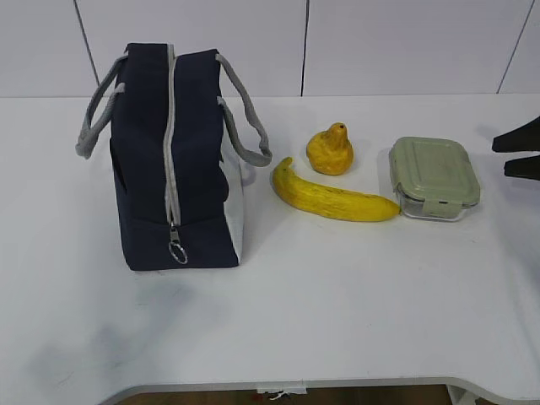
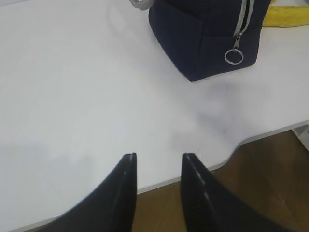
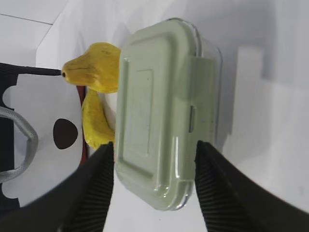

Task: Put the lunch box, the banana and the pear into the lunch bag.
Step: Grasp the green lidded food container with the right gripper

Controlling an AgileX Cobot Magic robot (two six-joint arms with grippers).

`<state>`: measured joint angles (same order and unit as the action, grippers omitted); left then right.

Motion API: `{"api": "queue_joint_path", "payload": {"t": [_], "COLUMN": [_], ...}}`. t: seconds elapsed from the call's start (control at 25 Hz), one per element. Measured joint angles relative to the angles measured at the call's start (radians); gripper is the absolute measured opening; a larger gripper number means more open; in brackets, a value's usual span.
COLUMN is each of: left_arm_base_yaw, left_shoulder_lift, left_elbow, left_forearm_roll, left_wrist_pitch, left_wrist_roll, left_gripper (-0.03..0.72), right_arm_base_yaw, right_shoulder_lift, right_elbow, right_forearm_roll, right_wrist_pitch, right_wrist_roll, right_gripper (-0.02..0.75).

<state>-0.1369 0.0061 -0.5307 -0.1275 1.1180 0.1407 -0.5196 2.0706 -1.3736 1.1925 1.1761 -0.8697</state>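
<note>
Both right gripper (image 3: 154,150) fingers are to the right of the lunch box (image 3: 164,111), apart.

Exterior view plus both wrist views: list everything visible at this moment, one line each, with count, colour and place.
lunch bag: one, navy with grey handles and white side panel, standing on the left of the table, zipper closed
ring pull: one, metal, hanging at the zipper's near end
banana: one, yellow, lying right of the bag
pear: one, yellow-orange, just behind the banana
lunch box: one, clear with sage-green lid, right of the banana's tip
table: one, white
left gripper: black, open, over bare table near the front edge
right gripper: black, open, fingers to the right of the lunch box
</note>
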Motion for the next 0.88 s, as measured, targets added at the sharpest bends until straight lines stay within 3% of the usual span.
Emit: {"api": "queue_joint_path", "payload": {"t": [0.36,0.88], "left_arm_base_yaw": [0.000,0.000], "left_shoulder_lift": [0.000,0.000], "left_elbow": [0.000,0.000], "left_forearm_roll": [0.000,0.002], "left_wrist_pitch": [-0.003,-0.005], "left_wrist_roll": [-0.002,-0.002], "left_gripper": [0.239,0.239], "right_arm_base_yaw": [0.000,0.048], "right_shoulder_lift": [0.063,0.126], "right_elbow": [-0.041,-0.101], "right_forearm_roll": [0.000,0.002], "right_wrist_pitch": [0.000,0.000], "right_wrist_roll": [0.000,0.002], "right_gripper": [0.539,0.552]}}
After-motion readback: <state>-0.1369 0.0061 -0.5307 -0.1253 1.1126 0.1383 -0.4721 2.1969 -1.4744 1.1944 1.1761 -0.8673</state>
